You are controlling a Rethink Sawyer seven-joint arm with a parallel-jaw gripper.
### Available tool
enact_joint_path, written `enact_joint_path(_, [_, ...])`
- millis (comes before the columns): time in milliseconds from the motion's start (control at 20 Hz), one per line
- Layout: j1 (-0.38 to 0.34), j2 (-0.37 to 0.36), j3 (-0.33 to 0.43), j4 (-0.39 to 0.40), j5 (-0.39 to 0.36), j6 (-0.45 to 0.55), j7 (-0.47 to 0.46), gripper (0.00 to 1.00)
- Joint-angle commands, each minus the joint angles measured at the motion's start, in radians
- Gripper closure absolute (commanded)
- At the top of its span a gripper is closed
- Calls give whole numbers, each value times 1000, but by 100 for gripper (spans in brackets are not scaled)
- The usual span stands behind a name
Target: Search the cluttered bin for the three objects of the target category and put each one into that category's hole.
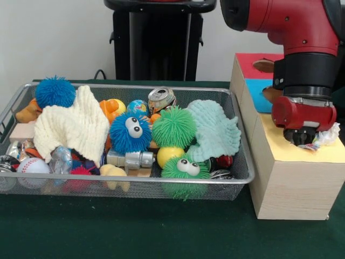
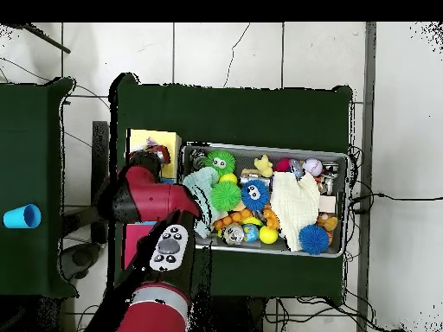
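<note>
Floor [image 2: 216,52] of pale tiles surrounds the table [image 1: 135,232], which wears a dark green cloth; a white wall stands behind. Wire mesh bin [image 1: 237,178] sits on the cloth, heaped with fuzzy balls, cloths and a crushed can [image 1: 161,98]. Wooden sorting box [image 1: 294,183] touches the bin's side, its top split into red, blue and yellow panels. Gripper [image 1: 302,137] hangs over the yellow panel [image 1: 323,154], fingers clamped on a crumpled wrapper [image 1: 325,137]. Blue cup [image 2: 21,216] sits apart on a neighbouring green surface.
</note>
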Motion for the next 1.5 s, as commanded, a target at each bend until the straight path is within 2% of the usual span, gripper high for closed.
enact_joint_path(50, [-106, 69, 148, -42, -62, 412, 7, 100])
enact_joint_path(100, [-116, 35, 170, 14, -144, 238, -4, 100])
enact_joint_path(150, [-112, 36, 165, 24, -157, 165, 23, 100])
enact_joint_path(200, [-123, 34, 179, 28, -178, 149, 24, 100])
enact_joint_path(500, [-129, 37, 182, 18, -218, 152, 59, 100])
enact_joint_path(1100, [-132, 26, 186, 18, -228, 188, 74, 100])
enact_joint_path(1500, [-123, -171, 180, 154, -219, 368, 66, 100])
